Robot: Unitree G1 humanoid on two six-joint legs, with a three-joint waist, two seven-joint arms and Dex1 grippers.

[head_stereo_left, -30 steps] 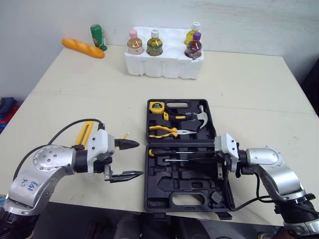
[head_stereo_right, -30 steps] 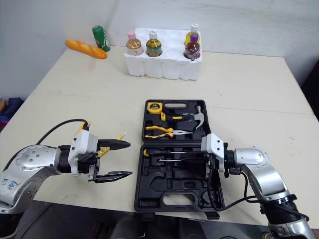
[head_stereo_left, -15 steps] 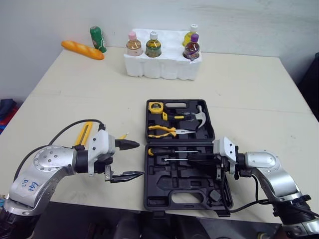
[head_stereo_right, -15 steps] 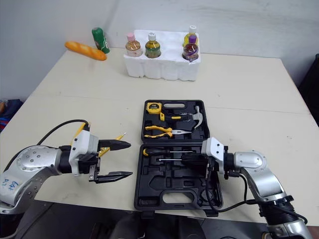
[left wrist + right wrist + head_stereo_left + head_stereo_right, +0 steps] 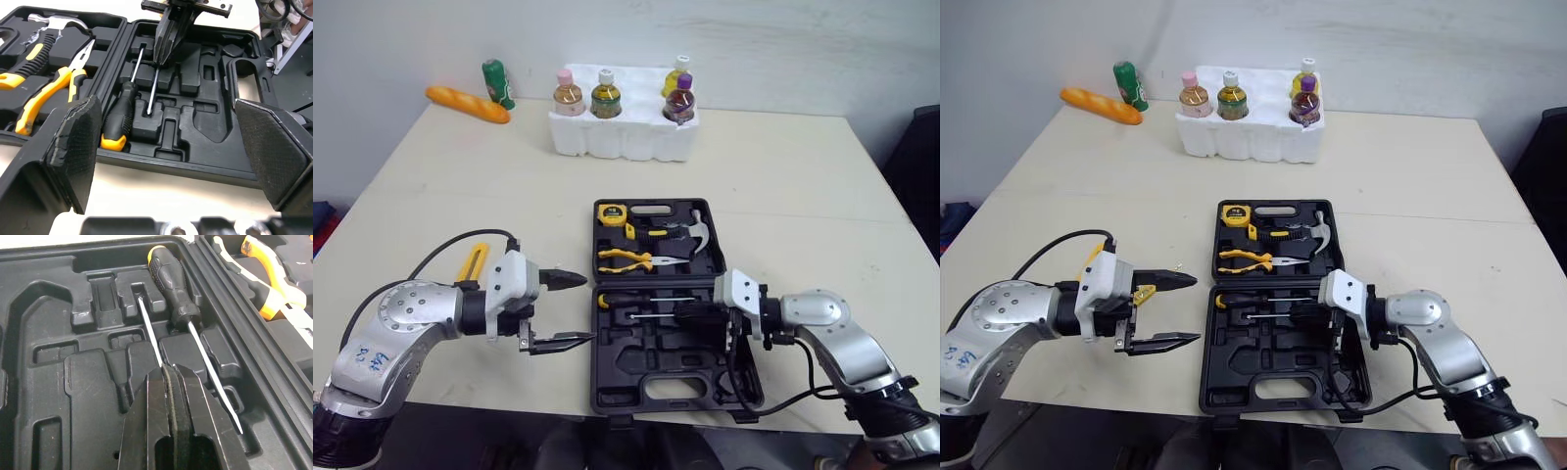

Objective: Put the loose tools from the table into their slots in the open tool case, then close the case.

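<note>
Screwdriver shaft (image 5: 149,328) lay over its slot in the near half of the tool case (image 5: 636,370), under the shut, empty right gripper (image 5: 166,368), likely needing a level press; left gripper (image 5: 587,307) hung beside, fingers spread.

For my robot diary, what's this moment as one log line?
right gripper: shut and empty, pressing on screwdriver, tip in case slot | left gripper: open, beside case | case: open | yellow tool: on table
</note>
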